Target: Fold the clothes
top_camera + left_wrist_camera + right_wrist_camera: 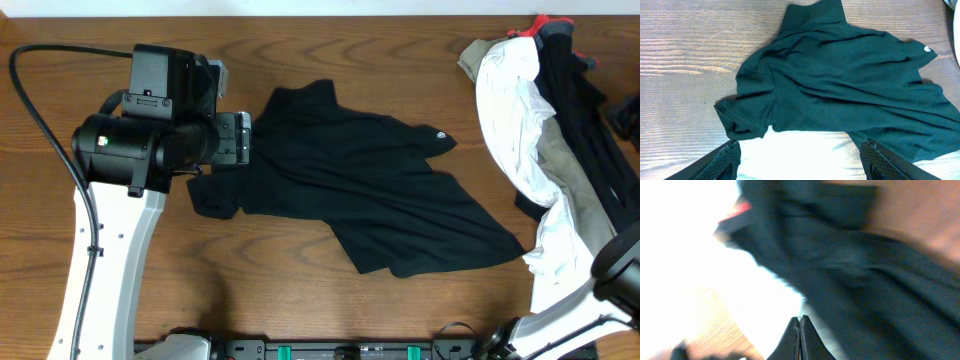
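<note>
Jaws wide and empty, the left gripper (799, 146) hovers over the rumpled shirt (370, 190) on the table (330, 310), the right gripper (800, 330) pinched shut; grabbing bunched layers could trap creases.

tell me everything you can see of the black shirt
The black shirt looks like soft, matte fabric, lying crumpled and unfolded, spread diagonally across the middle of the wooden table. One short sleeve with a stitched hem sticks out at its left end; a small white round logo shows near its upper right edge. Creases run across it. The open left gripper hangs over the sleeve end without gripping it.
</note>
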Controlling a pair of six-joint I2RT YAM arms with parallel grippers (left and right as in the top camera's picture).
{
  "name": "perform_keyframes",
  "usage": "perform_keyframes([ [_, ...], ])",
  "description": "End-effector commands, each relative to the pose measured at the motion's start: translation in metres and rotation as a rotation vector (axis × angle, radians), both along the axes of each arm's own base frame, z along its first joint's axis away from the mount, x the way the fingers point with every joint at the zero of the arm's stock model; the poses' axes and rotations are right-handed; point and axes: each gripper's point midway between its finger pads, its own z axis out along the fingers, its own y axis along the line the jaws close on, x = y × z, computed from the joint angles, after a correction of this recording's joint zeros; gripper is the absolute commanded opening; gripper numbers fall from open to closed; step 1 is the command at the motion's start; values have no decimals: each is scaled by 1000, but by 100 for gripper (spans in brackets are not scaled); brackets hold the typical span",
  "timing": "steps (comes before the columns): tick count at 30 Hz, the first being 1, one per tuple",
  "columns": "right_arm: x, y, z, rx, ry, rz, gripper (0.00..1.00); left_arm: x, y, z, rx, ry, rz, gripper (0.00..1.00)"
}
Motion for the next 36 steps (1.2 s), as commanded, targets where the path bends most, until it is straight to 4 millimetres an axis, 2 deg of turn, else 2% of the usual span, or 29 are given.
perform_keyframes([
  [1, 23, 80, -13, 8, 11, 225, 1, -1, 1, 2, -2, -3, 7, 78],
  [4, 36, 113, -41, -88, 90, 270, 1, -3, 1, 1, -1, 5, 7, 79],
  [6, 46, 122, -60, -188, 136, 265, 1, -6, 2, -1, 1, 18, 7, 78],
  [8, 57, 123, -77, -288, 164, 244, 1, -10, 2, -3, 4, 36, 7, 78],
  [14, 68, 85, -118, -441, 236, 104, 2, -14, 3, -5, 8, 56, 7, 79],
  [18, 56, 48, -139, -478, 307, 7, 1, -13, 3, -5, 7, 52, 7, 78],
  [25, 16, -16, -149, -429, 407, -160, 1, -9, 2, -3, 4, 33, 7, 79],
  [29, -7, -42, -153, -408, 456, -214, 1, -8, 2, -2, 3, 27, 7, 78],
  [31, -9, -45, -153, -383, 447, -203, 1, -7, 2, -2, 3, 25, 7, 78],
  [33, -3, -41, -151, -352, 402, -134, 2, -6, 2, -1, 3, 18, 7, 79],
  [36, 10, -33, -137, -316, 304, -40, 8, -2, 1, 2, -1, -2, 7, 78],
])
